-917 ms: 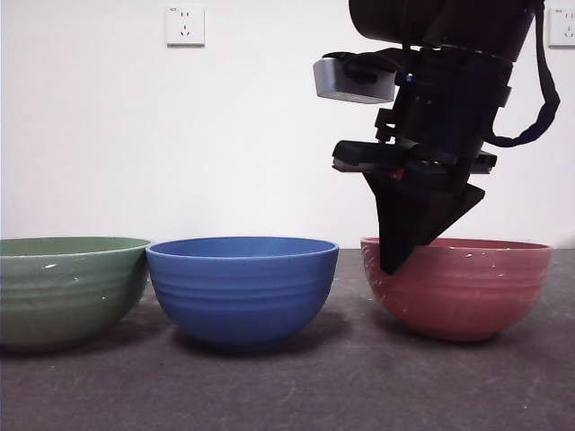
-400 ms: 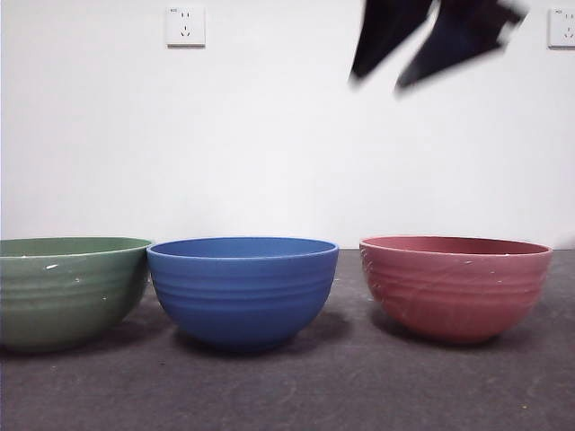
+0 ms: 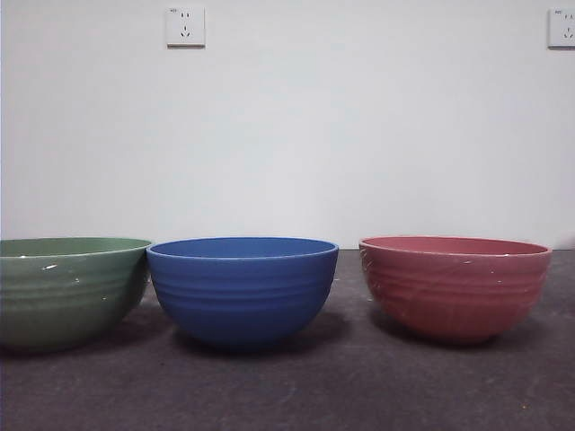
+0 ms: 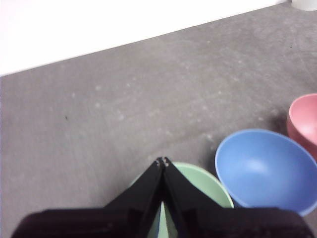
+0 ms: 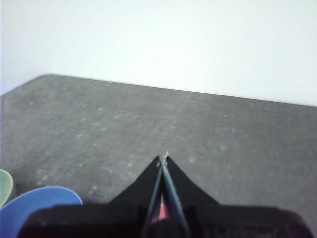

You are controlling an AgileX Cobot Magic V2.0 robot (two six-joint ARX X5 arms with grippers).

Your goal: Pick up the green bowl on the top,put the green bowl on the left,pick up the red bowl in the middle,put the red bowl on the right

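Three round, deep, glossy ribbed bowls stand in a row on the dark grey table [image 3: 287, 386], nearest the low front camera: the muted-green bowl [image 3: 67, 292] at the left end, touching or all but touching a blue bowl of the same size [image 3: 241, 289] in the middle, and the dusty red-pink bowl [image 3: 455, 285] at the right end, a clear gap from the blue one. Neither arm shows in this view. From above, the left gripper [image 4: 162, 161] partly hides the green bowl's rim, its black jaws pressed tip to tip and holding nothing; the right gripper [image 5: 164, 157], jaws likewise closed and empty, hides most of the red bowl, a sliver of pink showing behind it. Each bowl stands clear of its own arm's closed tips, so both placements look done. Behind the row, a white wall with two sockets [image 3: 185, 25].
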